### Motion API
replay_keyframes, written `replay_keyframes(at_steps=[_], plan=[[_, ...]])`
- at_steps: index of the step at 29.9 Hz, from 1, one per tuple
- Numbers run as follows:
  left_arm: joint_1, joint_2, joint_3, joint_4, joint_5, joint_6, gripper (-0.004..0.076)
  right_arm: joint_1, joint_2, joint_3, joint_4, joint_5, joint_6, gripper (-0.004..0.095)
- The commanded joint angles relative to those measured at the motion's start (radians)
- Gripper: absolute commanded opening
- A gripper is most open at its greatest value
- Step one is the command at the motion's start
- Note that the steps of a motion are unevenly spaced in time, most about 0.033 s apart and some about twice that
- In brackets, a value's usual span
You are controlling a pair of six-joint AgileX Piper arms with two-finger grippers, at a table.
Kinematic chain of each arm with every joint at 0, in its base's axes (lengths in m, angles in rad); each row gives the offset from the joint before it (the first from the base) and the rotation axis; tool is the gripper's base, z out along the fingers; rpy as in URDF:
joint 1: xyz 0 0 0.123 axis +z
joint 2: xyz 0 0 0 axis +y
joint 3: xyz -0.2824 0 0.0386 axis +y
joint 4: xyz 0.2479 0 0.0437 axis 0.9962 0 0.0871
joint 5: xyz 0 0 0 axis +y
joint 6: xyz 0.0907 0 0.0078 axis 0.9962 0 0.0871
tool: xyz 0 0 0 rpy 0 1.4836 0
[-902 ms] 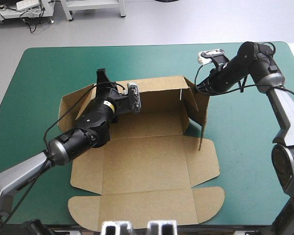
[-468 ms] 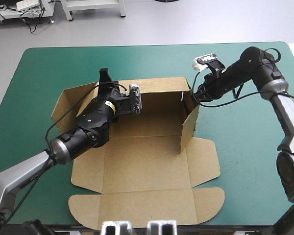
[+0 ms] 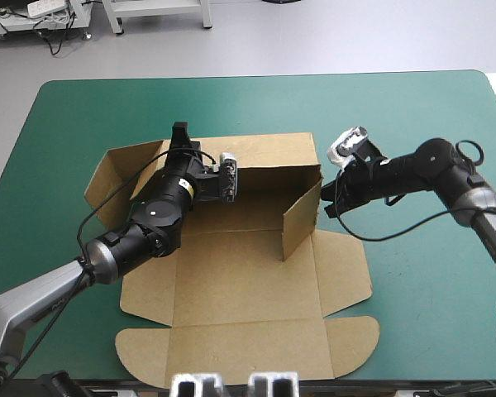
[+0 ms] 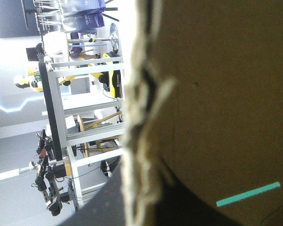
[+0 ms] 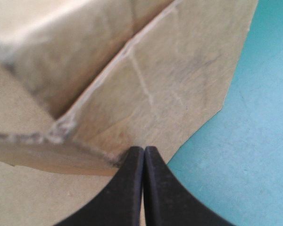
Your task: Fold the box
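Box (image 3: 248, 281) part-raised overhead, only wrist view shows right hand (image 5: 144, 149) closed

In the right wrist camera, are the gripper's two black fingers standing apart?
No, the right gripper is shut: its black fingers meet in one pointed arch, the tip at the brown box.

Your left arm (image 3: 149, 225) and right arm (image 3: 434, 165) are glossy black cylinders on silver-grey links; a yellow band (image 3: 184, 188) marks the left; your right gripper (image 5: 144, 150) has black fins.
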Motion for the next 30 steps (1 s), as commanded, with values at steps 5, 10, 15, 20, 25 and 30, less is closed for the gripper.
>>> replay_keyframes(at_steps=[5, 10, 15, 20, 25, 30], plan=[[-0.001, -0.027, -0.008, -0.015, -0.017, -0.011, -0.001, -0.005, -0.15, 0.247, 0.475, -0.212, -0.536, -0.0023], [-0.001, -0.027, -0.008, -0.004, -0.024, 0.0, -0.001, -0.004, -0.15, 0.288, 0.445, -0.213, -0.539, 0.004], [-0.001, -0.027, -0.008, -0.004, -0.022, 0.0, -0.001, -0.004, -0.152, 0.284, 0.374, -0.123, -0.539, 0.052], [-0.012, -0.027, -0.008, -0.004, -0.022, 0.0, -0.001, 0.008, -0.15, 0.284, 0.395, -0.093, -0.501, 0.0933], [-0.047, -0.008, -0.008, -0.004, -0.003, 0.0, -0.001, 0.089, -0.15, 0.284, 0.419, -0.229, -0.502, 0.0923], [-0.064, 0.026, -0.008, -0.011, 0.04, -0.004, -0.0008, 0.159, -0.15, 0.284, 0.537, -0.38, -0.476, 0.0907]])
